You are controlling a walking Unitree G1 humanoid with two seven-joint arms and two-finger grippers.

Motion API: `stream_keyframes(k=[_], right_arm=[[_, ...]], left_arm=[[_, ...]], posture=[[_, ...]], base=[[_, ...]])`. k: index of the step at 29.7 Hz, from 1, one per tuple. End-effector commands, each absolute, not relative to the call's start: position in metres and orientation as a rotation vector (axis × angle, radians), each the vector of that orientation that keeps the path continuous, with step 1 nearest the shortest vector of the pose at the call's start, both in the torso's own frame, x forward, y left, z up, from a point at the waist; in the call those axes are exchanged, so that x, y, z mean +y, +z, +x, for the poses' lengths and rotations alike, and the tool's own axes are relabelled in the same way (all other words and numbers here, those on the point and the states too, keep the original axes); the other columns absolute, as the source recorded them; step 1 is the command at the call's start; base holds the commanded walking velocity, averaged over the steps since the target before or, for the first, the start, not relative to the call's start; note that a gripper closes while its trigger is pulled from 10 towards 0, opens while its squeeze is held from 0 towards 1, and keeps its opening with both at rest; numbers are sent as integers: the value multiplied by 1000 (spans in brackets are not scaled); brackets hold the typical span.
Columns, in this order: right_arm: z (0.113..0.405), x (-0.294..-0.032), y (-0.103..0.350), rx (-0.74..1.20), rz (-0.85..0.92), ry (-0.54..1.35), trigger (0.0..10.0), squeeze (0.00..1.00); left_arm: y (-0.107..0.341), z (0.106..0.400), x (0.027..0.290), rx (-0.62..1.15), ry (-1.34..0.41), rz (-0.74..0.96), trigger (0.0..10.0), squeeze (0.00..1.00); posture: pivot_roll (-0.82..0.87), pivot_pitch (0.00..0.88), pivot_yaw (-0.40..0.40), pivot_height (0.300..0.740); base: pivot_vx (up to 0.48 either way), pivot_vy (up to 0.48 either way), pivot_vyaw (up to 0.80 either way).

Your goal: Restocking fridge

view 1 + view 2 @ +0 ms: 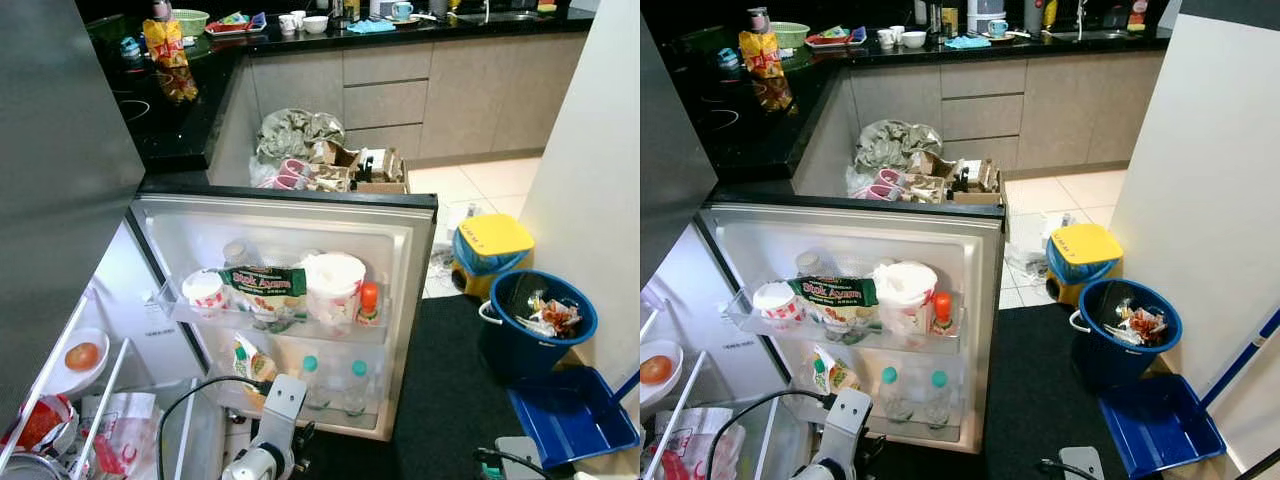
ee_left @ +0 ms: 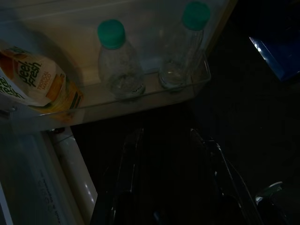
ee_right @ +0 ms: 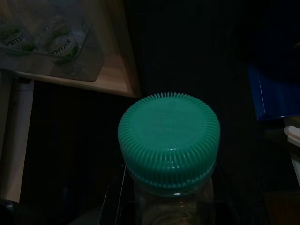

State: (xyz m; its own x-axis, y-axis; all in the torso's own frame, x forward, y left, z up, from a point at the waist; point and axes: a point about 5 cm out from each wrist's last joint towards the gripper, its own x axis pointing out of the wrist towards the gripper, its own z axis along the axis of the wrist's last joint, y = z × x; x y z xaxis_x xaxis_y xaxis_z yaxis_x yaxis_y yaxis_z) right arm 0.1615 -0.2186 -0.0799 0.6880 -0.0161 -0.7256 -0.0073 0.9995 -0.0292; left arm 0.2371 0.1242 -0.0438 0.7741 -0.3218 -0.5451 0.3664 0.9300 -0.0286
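The fridge door (image 1: 410, 250) stands open across the middle of the left eye view, its inner shelves facing the camera. On the lower door shelf (image 2: 140, 96), two clear bottles with green caps (image 1: 334, 385) stand side by side, upright, with a juice carton (image 2: 40, 84) leaning just beside them toward the hinge side. The upper door shelf carries a small red-patterned cup (image 1: 205, 290), a green snack packet (image 1: 265, 285), a white tub (image 1: 333, 285) and a small orange-capped bottle (image 1: 369, 302).

The left end effector (image 2: 164, 183) shows at the bottom of the left wrist view, its two black fingers spread apart with nothing between them, low in front of the lower door shelf and short of the two bottles. The left arm (image 1: 270, 440) rises from the bottom edge of the left eye view, just below that shelf.

The right end effector (image 3: 168, 206) has hold of a clear bottle with a ribbed green cap (image 3: 168, 140); the cap sits in the centre of the right wrist view, with dark fingers on either side of the neck. The door shelf corner with the labelled bottles lies in the upper left of that frame, apart from the held bottle.

A blue bin (image 1: 535, 320) stands on the floor at right.
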Motion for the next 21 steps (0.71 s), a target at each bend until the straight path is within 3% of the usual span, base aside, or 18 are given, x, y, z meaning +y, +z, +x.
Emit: stream_keyframes(k=[1,11,16,21], right_arm=[[164,-217,-79,795,-30,4,10000,0],[187,-197,-69,712,-126,166,10000,0],[206,-171,-62,665,-158,300,10000,0],[212,-162,-59,660,-142,336,10000,0]], left_arm=[[-46,234,130,587,-370,103,10000,0],[-47,234,135,592,-361,107,10000,0],[-46,232,154,577,-297,117,10000,0],[-46,228,164,568,-281,132,10000,0]], posture=[[-161,30,42,734],[-146,24,38,734],[-76,24,-7,734],[-40,23,-22,734]], base=[[0,0,0],[0,0,0],[0,0,0],[0,0,0]])
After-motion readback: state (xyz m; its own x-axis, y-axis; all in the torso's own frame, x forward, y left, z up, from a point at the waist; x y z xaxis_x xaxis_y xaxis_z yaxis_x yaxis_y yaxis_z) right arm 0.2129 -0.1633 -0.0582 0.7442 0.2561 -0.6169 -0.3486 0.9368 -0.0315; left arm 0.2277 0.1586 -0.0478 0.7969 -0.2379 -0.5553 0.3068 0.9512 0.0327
